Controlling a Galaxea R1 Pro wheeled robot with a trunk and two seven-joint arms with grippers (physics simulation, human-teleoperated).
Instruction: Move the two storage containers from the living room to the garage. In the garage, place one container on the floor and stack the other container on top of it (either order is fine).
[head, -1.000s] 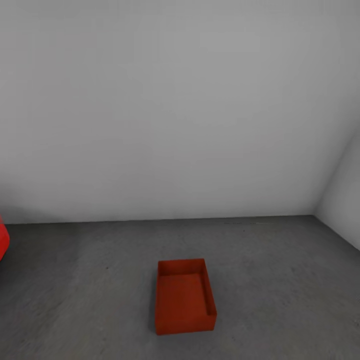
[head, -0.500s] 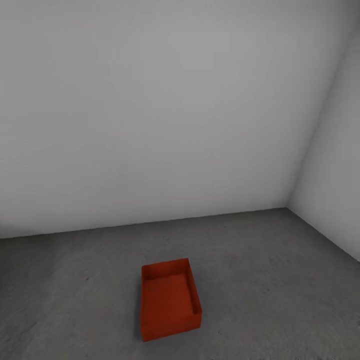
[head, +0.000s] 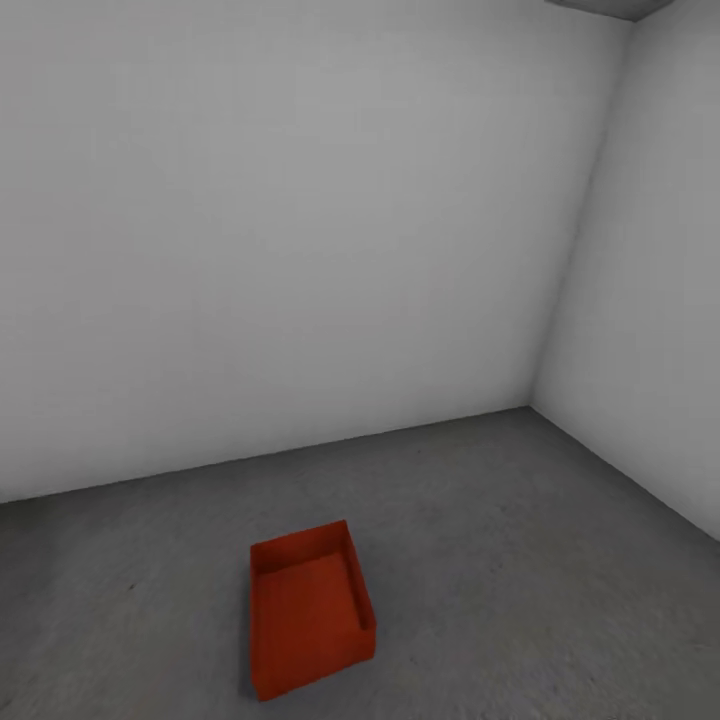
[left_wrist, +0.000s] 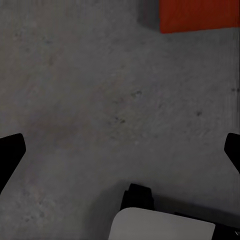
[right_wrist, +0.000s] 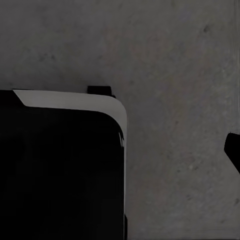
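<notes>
View panned right since a second ago; one storage container (head: 310, 620) is set on the floor (head: 520, 560), unstacked; left gripper (left_wrist: 120, 150) jaws apart, right's indeterminable.

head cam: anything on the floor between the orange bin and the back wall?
Nothing: in the head view only bare concrete floor separates the storage container from the back wall.

**Flat, soft light in a grey room**

The head view is evenly and dimly lit, with no glare. The plain pale grey wall (head: 300, 220) grades slightly darker toward the corner on the right. The orange-red lidless plastic bin (head: 308, 610) casts only a faint soft shadow on the dark mottled concrete floor (head: 500, 560). Both wrist views are darker and slightly blurred, the floor's mottling soft.
</notes>
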